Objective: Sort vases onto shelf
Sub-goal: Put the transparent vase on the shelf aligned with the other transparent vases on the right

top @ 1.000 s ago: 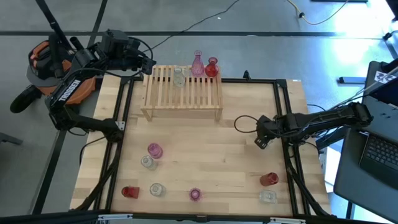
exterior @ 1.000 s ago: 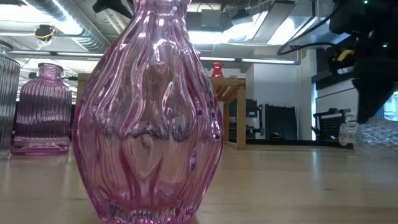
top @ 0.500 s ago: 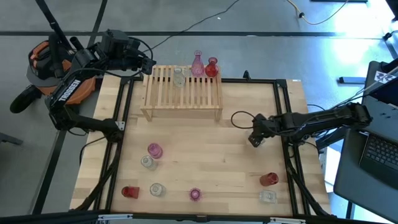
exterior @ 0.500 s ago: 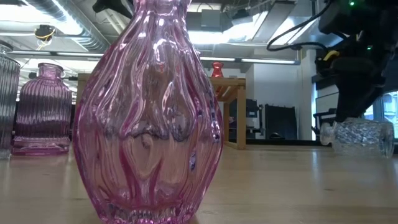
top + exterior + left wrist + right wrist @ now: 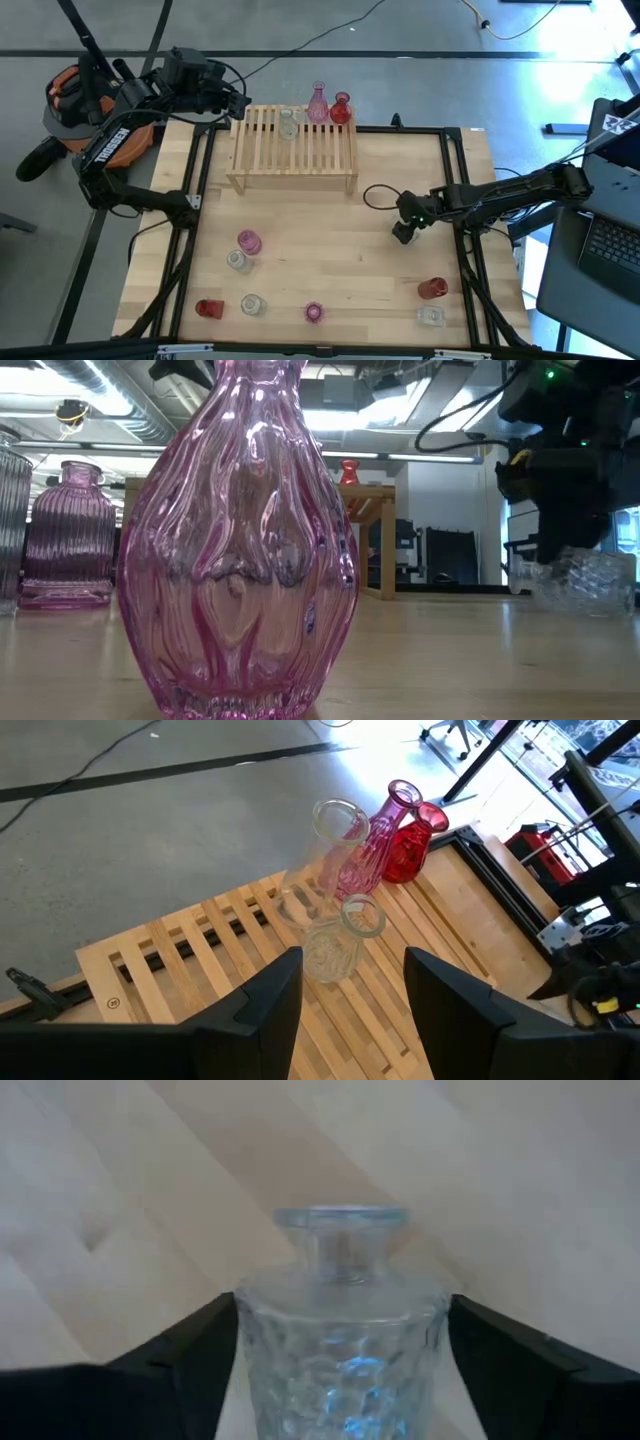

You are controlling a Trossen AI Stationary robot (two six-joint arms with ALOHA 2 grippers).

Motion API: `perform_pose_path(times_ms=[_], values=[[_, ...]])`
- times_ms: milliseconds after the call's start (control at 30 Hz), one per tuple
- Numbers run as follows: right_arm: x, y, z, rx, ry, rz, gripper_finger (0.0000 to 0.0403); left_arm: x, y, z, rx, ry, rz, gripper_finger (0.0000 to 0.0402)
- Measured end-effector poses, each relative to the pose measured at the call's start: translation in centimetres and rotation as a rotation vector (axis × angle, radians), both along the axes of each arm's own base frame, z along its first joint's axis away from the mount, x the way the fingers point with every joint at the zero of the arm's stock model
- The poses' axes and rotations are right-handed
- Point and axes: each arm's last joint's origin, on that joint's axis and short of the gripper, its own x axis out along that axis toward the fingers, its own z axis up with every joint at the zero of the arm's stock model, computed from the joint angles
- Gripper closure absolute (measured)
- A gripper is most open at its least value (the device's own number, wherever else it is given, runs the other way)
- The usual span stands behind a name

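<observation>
My right gripper (image 5: 402, 234) is at the table's right middle, open around a small clear textured vase (image 5: 340, 1350). The same vase shows in the low view (image 5: 582, 578), lying with its neck to one side. My left gripper (image 5: 350, 1010) hangs open over the shelf's left end, with nothing between its fingers. The light wooden shelf (image 5: 295, 150) stands at the far middle. On its far right part stand clear vases (image 5: 345, 935), a pink one (image 5: 385, 830) and a red one (image 5: 415, 840). My right gripper has the clear vase's body between its two fingers, one finger at each side (image 5: 250, 1342). The fingers slant steeply down from above and lie along the vase. Its neck (image 5: 342, 1245) points away past the fingertips. In the low view its underside (image 5: 590, 606) seems to lie on the table.
Several more vases stand on the near half of the table: pink (image 5: 248, 241), clear (image 5: 237, 260), red (image 5: 208, 308), clear (image 5: 252, 304), pink (image 5: 314, 312), red (image 5: 432, 289), clear (image 5: 430, 316). A dark frame (image 5: 455, 180) borders the tabletop.
My right gripper has moved toward the table's left edge and a little down, tipping more steeply downward. The clear vase has gone along with it.
</observation>
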Motion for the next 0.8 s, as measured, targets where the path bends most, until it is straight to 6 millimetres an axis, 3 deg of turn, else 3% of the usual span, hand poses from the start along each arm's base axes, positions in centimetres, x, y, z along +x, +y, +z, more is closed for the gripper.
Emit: perform_pose_path(times_ms=[200,633,800], values=[[-0.1,0.1,0.0,0.015,0.006,0.038,0.0066,0.0,0.0,0.0,0.0,0.0,0.0,0.0233],[2.7,0.5,-4.3,0.036,0.1,0.133,0.0084,0.0,0.0,0.0,0.0,0.0,0.0,0.0233],[3.8,0.6,-4.8,0.051,0.065,0.129,0.0109,0.0,0.0,0.0,0.0,0.0,0.0,0.0233]])
